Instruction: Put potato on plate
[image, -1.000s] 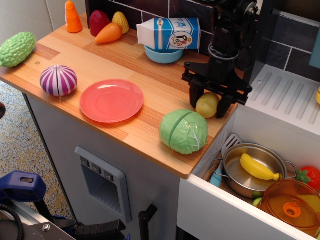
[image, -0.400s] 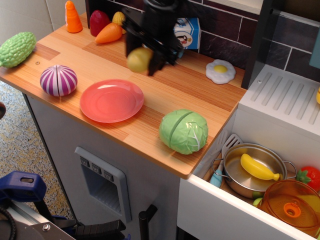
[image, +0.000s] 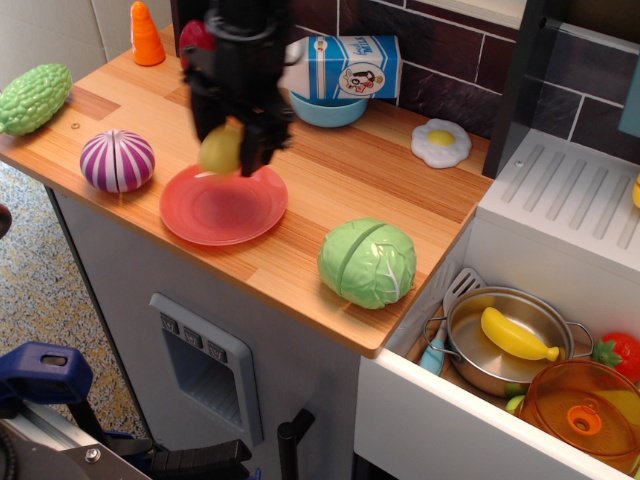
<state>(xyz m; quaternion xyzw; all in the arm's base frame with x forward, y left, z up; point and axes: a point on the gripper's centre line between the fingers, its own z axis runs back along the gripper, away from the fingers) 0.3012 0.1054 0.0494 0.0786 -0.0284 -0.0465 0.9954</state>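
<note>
**A:** Start with the big things. Your wooden counter (image: 330, 200) looks the same as a second ago, and so does the sink drawer on the right, with the steel pot (image: 495, 340) holding the banana (image: 518, 336) and the orange lid (image: 585, 412) in front.

**B:** And the arm?

**A:** That is your change. A second ago the gripper (image: 228, 150) stood at the counter's right edge, next to the cabbage (image: 368, 262). Just under half a second ago it was in front of the milk carton (image: 340, 66). Now you have it over the far rim of the coral-red plate (image: 222, 205), with its black fingers closed around the potato (image: 221, 150).

**B:** Is the potato on the plate?

**A:** I cannot tell whether it touches. It sits between the fingers, right above the plate's back edge, still gripped.

**B:** Anything uncovered?

**A:** Yes. The fried egg (image: 441, 142) shows now where your arm used to hide it. The blue bowl (image: 328, 108), purple onion (image: 117, 160) and bitter gourd (image: 33, 97) have not moved.
</note>
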